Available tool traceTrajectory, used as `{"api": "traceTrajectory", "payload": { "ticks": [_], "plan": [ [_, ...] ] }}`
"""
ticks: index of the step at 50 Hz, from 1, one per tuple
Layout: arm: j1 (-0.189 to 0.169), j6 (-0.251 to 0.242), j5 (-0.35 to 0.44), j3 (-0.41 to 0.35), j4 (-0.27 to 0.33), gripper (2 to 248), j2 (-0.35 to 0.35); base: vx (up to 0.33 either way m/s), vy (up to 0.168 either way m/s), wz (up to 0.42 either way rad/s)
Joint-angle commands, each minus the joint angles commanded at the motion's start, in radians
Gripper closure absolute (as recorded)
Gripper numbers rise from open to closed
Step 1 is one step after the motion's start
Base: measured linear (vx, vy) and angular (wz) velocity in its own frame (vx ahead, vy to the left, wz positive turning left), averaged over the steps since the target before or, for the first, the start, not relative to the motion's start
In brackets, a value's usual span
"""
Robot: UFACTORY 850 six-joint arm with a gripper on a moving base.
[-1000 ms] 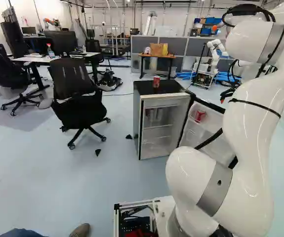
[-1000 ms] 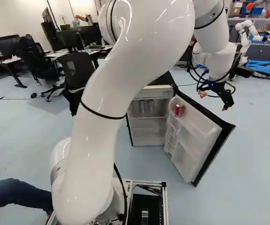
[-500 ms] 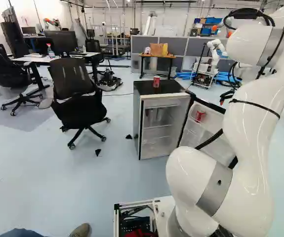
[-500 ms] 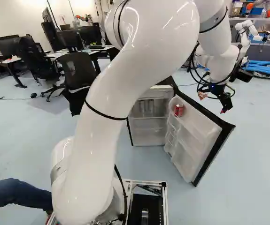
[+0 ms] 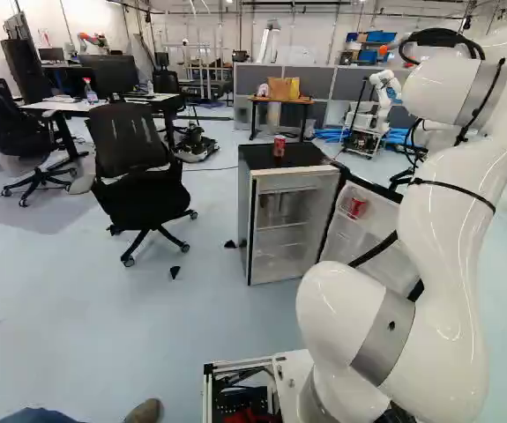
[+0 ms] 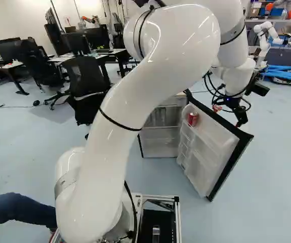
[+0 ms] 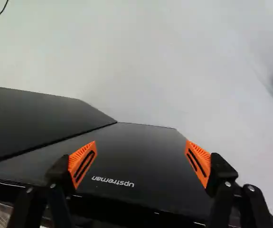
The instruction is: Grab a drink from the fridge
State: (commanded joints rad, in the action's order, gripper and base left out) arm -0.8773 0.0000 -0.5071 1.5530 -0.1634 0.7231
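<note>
Working with a wide-open gripper (image 7: 141, 147), nothing caught between the orange pads (image 7: 81, 165). Best bet: the red can (image 6: 193, 119) in the upper rack of the open door (image 6: 213, 147); also seeing a spare can (image 5: 279, 146) on top of the fridge (image 5: 304, 156). Would lift over the door's top edge first, cross to the inner side, then come down with a finger on each side of the can. Keep the spread until centred, close gently, then go straight up out of the rack before backing off. Don't drag sideways, or risk swinging the door. Mind that black rim: hovering by the outer face right now, maybe close, hard to judge the gap. For room, use the air above the door or over the floor (image 6: 272, 167) on the outer side; expect tighter going near the hinge.
</note>
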Motion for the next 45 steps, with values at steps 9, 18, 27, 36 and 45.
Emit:
{"api": "traceTrajectory", "payload": {
  "ticks": [9,18,27,36,45],
  "plan": [
    [0.0,0.0,0.0,0.0,0.0,3,0.0,0.0,0.0,0.0],
    [0.001,0.0,0.0,-0.002,0.0,3,-0.001,0.0,0.0,0.0],
    [0.002,0.0,-0.003,-0.011,0.0,3,-0.007,0.0,0.0,0.0],
    [0.003,0.0,-0.013,-0.023,0.0,3,-0.015,0.0,0.0,0.0],
    [0.005,0.0,-0.025,-0.037,0.0,3,-0.024,0.0,0.0,0.0]
  ]
}}
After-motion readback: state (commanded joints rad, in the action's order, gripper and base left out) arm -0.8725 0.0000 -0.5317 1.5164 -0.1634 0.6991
